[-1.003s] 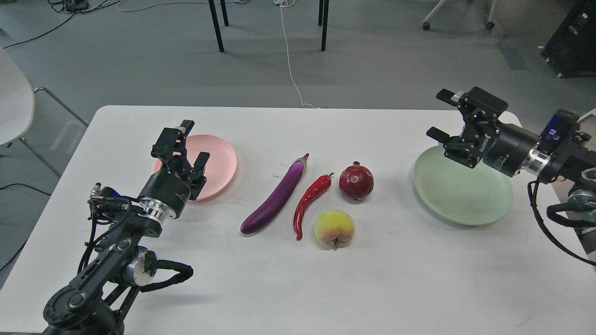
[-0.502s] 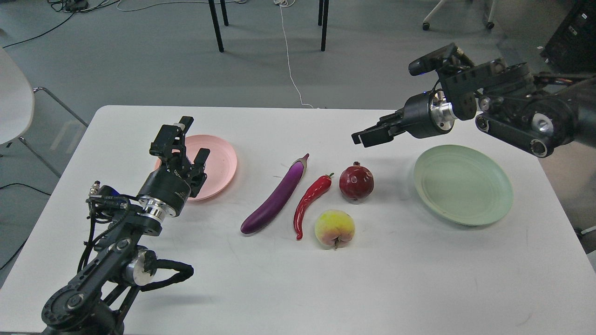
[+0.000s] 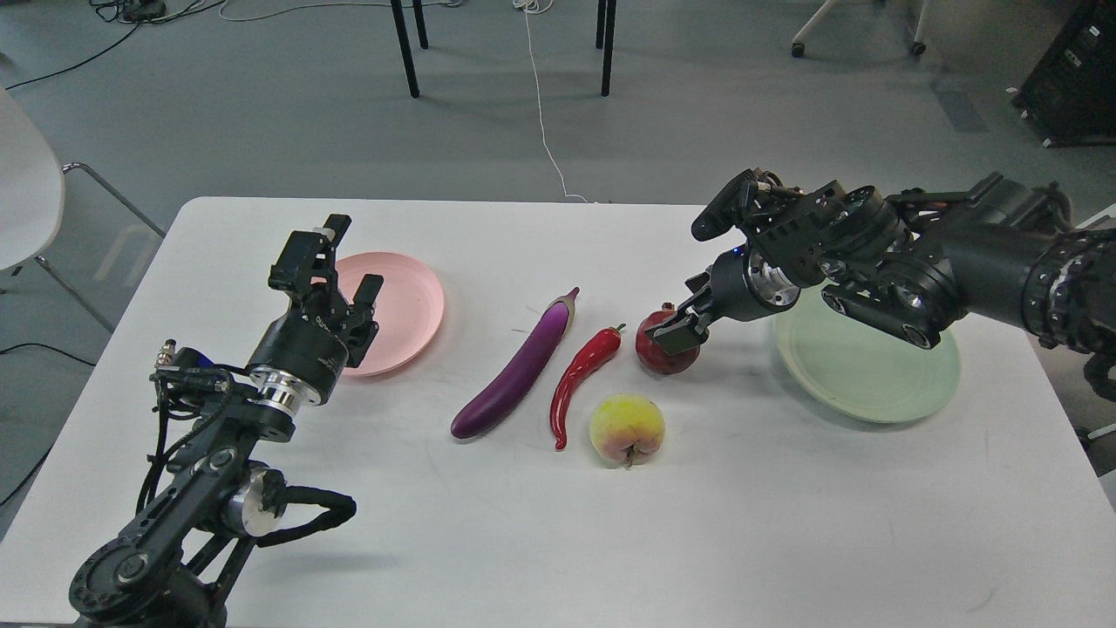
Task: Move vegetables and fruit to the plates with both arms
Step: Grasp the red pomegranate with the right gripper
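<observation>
A purple eggplant (image 3: 523,366), a red chili pepper (image 3: 580,375), a dark red pomegranate (image 3: 663,363) and a yellow-green peach (image 3: 626,427) lie mid-table. A pale pink plate (image 3: 408,301) sits at the left and a pale green plate (image 3: 872,384) at the right; both are empty. My left gripper (image 3: 336,272) is open and empty, over the pink plate's left edge. My right gripper (image 3: 684,310) is low at the pomegranate, its fingers apart with one across the fruit's front. The right arm hides the green plate's far rim.
The white table (image 3: 558,541) ends at a far edge beyond the plates. A white chair (image 3: 26,174) stands off its left side. Black legs (image 3: 405,48) and a white cable (image 3: 545,113) are on the floor behind. A black cabinet (image 3: 1072,74) stands far right.
My right arm has swung from above the green plate leftward and down to the pomegranate. My left gripper has shifted slightly left and stays open. The produce has not moved.
</observation>
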Motion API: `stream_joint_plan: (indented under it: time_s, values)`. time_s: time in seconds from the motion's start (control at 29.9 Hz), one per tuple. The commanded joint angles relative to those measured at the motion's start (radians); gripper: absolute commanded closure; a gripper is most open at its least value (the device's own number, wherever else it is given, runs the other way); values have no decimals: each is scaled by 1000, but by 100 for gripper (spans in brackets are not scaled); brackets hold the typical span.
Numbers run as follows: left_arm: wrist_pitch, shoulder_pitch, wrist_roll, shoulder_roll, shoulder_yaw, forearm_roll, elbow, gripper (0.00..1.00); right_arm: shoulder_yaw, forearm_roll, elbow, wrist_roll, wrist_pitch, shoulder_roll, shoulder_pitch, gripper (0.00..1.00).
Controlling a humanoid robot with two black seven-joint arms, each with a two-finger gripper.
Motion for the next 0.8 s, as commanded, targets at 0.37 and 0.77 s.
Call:
stream_joint_plan:
  time_s: [0.37,0.77]
  values:
    - [0,2,1,1,-2,0,-15,2,-1,0,-6,0,-24,16,-31,5]
    - [0,2,1,4,0,0,-21,2,-9,0,-4,0,-46,15,-39,29]
